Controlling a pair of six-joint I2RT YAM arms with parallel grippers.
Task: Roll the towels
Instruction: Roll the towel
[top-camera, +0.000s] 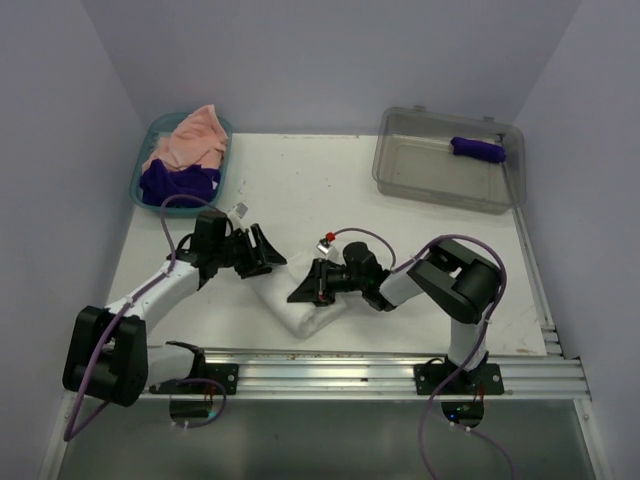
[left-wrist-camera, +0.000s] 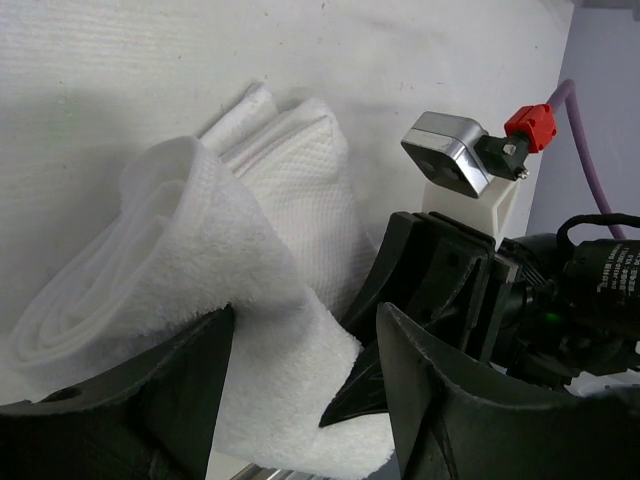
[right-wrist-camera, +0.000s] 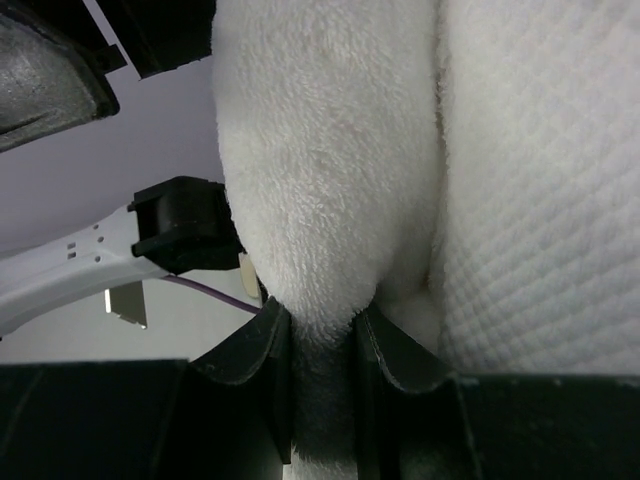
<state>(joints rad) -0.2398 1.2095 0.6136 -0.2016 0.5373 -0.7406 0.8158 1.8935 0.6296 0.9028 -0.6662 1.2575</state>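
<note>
The white towel lies on the table between my two grippers, bunched and partly folded over itself. From above, its long axis looks to run diagonally, from just under the left gripper toward the near edge. I can't tell exactly where its ends are.

The right gripper is the one in contact. Its jaws are pressed together on a plush fold of the towel, which bulges out directly ahead of the fingertips.

The left gripper is spread, one finger on either side of the towel's near end. The cloth is just ahead of and between the fingers, brushing the left one but not clamped. The folded band runs away from that gripper, and the right gripper faces it from the far side.

My read is that the coming move depends on this. The right arm anchors one fold, and the left arm, lined up on the towel's end, is placed to close and turn it along that axis.

Well beyond both grippers, a rolled purple towel lies in the clear bin.
</note>
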